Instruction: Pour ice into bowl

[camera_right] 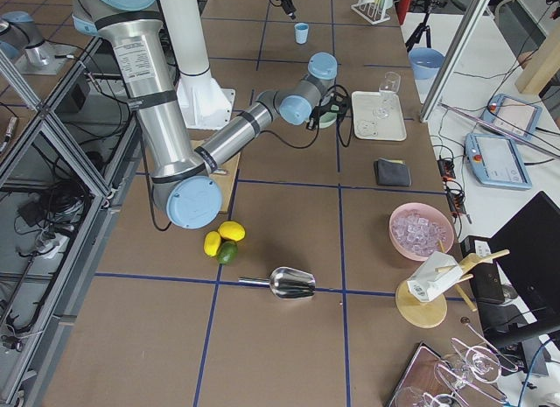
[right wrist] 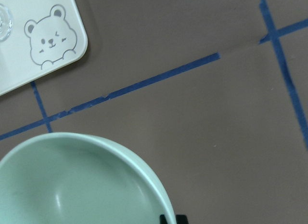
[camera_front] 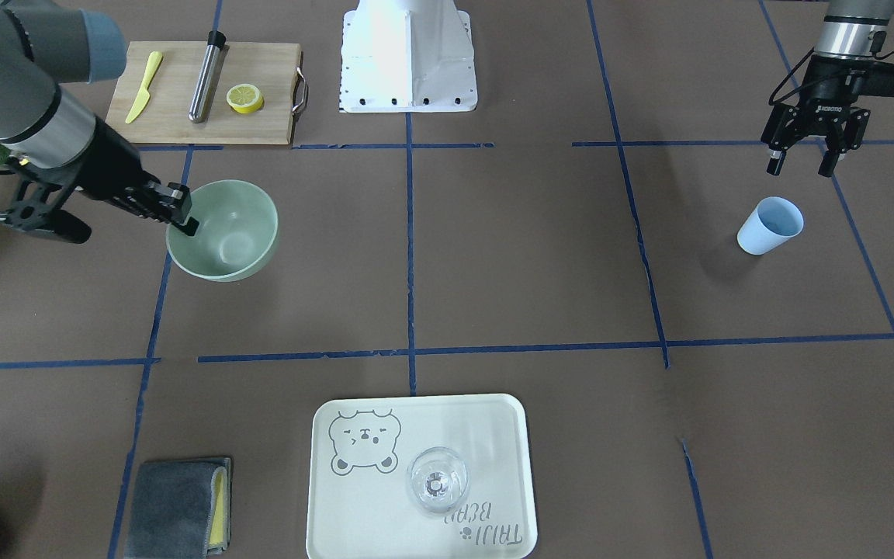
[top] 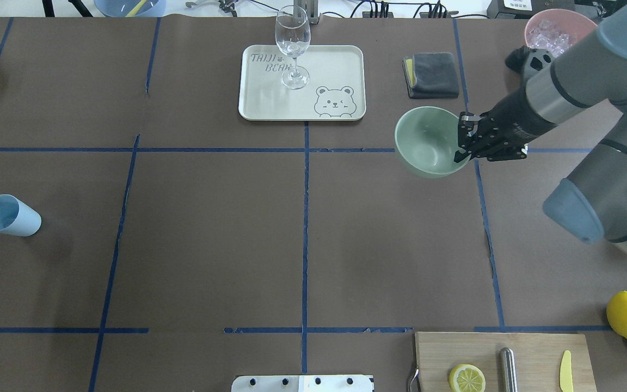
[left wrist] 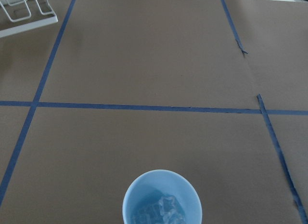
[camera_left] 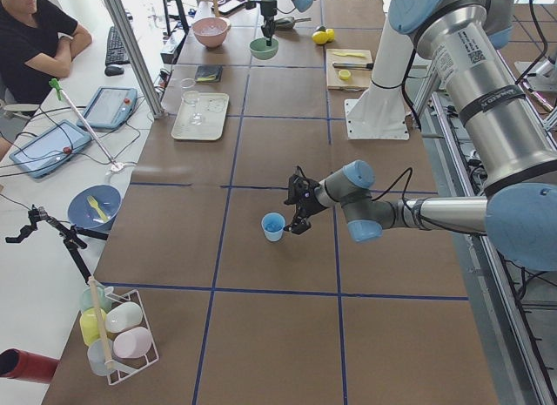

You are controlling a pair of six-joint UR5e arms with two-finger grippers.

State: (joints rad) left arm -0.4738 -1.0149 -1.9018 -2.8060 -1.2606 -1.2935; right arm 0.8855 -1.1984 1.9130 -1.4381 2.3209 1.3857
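Right end effector [camera_front: 185,217] is clamped on the rim of the mint-green bowl [camera_front: 239,237], one finger inside and one outside, on the rim's side facing the arm. The bowl is lifted off the worktop [camera_front: 493,272]. The bowl's inside is bare in the right wrist view. Left end effector [camera_front: 802,164] has its fingers spread wide with nothing between them, and hovers just beside the light blue cup [camera_front: 769,227], not touching it. The cup stands upright on the robot's left side, well apart from the bowl. The ice [left wrist: 162,212] is in the bottom of that cup, a small cluster of clear cubes seen from the left wrist view. On the operators' side, a bear-print tray [camera_front: 493,419] carries a wine glass [camera_front: 437,481], and a grey cloth [camera_front: 175,508] lies near it. A pink container [camera_right: 420,256] of ice sits beyond the cloth. A cutting board [camera_front: 261,78] with a lemon half [camera_front: 245,98] sits near the robot base.
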